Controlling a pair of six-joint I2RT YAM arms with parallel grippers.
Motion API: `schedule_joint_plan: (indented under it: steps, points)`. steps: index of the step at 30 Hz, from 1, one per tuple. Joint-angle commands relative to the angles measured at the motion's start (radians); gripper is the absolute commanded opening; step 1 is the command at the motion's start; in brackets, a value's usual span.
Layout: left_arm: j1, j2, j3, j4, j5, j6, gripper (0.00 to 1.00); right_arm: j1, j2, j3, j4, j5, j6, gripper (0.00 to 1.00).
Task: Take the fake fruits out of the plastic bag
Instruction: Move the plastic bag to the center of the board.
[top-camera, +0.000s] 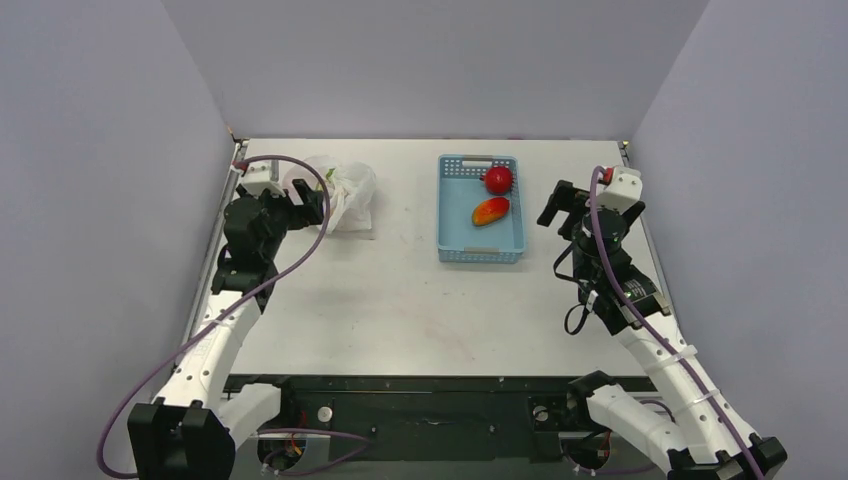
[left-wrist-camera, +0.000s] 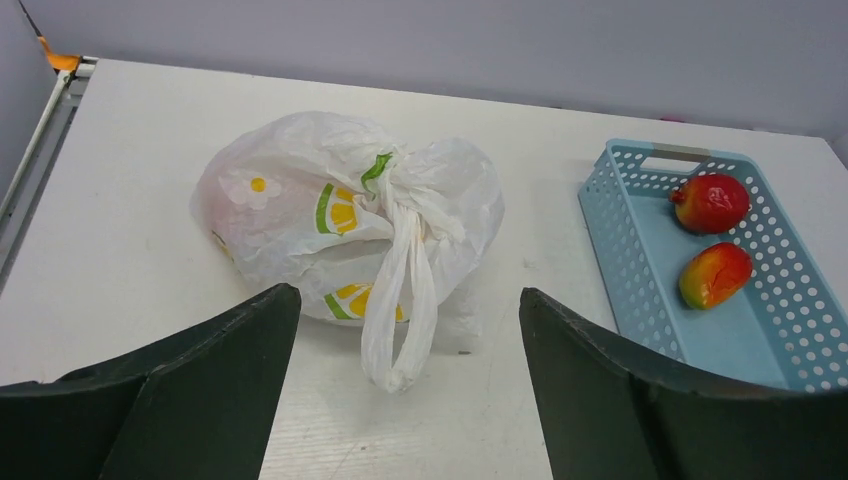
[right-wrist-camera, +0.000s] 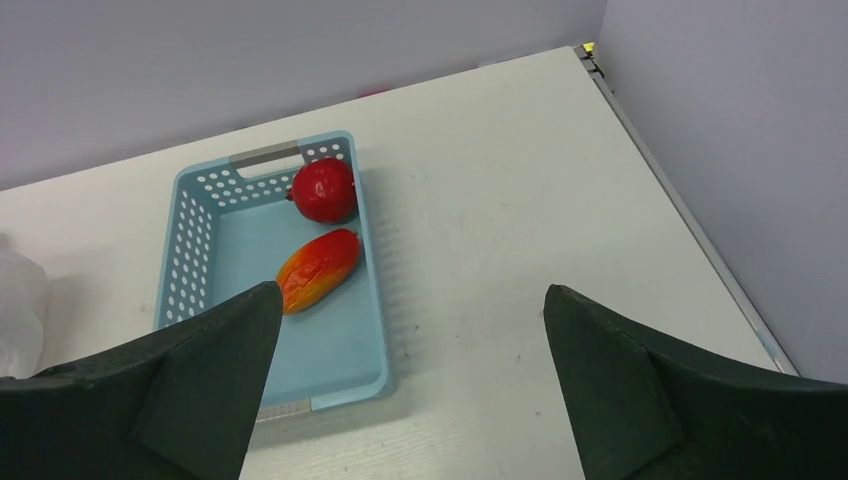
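Plastic bag (left-wrist-camera: 300, 215) on the white tabletop (top-camera: 400, 300), lying by the far-left corner and gathered shut at its neck; the fake fruits are presumably inside, none distinguishable through the film. Blue basket (top-camera: 480, 250), toward the far edge and right of centre, well apart from the bag, holds a red pomegranate (right-wrist-camera: 323, 189) and a red-orange mango (right-wrist-camera: 318, 270). Left gripper (left-wrist-camera: 408, 300), fingers spread wide and holding nothing, faces the bag from the near side: the bag lies straight ahead, not touched. Right gripper (right-wrist-camera: 412, 292), fingers likewise parted and empty, stands near the right edge beyond the basket, so the left arm is judged the nearer. Loop handles (left-wrist-camera: 380, 340) hang from the neck toward the left fingers, their long axis pointing into the gap.
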Motion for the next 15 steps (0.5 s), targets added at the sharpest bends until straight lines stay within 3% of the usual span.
schedule_joint_plan:
  steps: [1,9,15]
  points:
    - [-0.003,0.036,0.068,0.003,0.007,0.001,0.79,0.025,0.012,-0.027,0.06,0.007,0.013,1.0]
    - [-0.004,0.148,0.104,-0.04,0.002,-0.035,0.79,0.03,0.009,-0.078,0.123,-0.182,0.011,1.0]
    - [0.015,0.28,0.223,-0.161,0.113,-0.052,0.79,0.041,0.111,-0.025,0.092,-0.279,0.105,1.0]
